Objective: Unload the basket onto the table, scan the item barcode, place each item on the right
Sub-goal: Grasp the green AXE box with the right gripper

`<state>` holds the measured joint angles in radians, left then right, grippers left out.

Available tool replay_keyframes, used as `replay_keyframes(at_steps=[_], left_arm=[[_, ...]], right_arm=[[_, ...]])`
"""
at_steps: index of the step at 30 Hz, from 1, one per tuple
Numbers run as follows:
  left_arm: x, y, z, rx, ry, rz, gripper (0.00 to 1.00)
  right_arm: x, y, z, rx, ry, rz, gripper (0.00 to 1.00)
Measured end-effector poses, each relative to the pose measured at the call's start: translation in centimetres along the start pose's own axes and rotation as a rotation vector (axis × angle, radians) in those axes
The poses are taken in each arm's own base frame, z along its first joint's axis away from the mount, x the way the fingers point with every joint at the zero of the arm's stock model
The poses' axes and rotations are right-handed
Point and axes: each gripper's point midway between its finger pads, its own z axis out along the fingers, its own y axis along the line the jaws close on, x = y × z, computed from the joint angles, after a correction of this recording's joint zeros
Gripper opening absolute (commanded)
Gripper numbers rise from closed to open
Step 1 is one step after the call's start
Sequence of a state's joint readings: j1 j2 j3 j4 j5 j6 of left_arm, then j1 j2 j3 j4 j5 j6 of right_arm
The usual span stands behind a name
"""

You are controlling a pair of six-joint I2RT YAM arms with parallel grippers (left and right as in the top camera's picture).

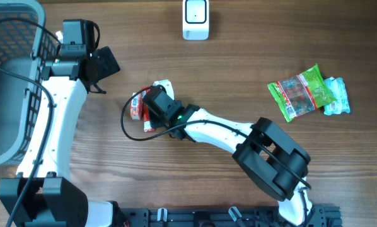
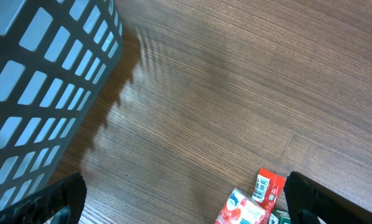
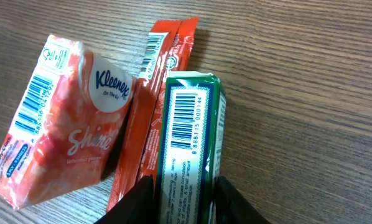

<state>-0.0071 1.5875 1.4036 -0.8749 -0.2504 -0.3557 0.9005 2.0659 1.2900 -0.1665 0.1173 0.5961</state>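
My right gripper [image 3: 185, 204] sits over a small pile left of the table's middle, its jaws narrowed to either side of the green box [image 3: 189, 124], which lies barcode up. The fingers [image 3: 136, 202] sit close against its long sides; I cannot tell whether they actually pinch it. The box partly overlaps a red sachet [image 3: 155, 81], with a Kleenex pack [image 3: 68, 118] just beside. The scanner [image 1: 195, 19] stands at the far edge, well apart. My left gripper [image 1: 105, 63] hovers by the basket [image 1: 2, 154] near the far left corner, jaws spread wide, holding nothing.
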Motion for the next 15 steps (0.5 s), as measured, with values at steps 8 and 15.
replay_keyframes(at_steps=[8, 15], left_arm=[[0.00, 0.00, 0.00, 0.000, 0.000, 0.000, 1.00], [0.01, 0.00, 0.00, 0.000, 0.000, 0.000, 1.00]], right_arm=[[0.09, -0.06, 0.00, 0.003, 0.004, -0.027, 0.36], [0.24, -0.16, 0.00, 0.006, 0.010, -0.066, 0.36]])
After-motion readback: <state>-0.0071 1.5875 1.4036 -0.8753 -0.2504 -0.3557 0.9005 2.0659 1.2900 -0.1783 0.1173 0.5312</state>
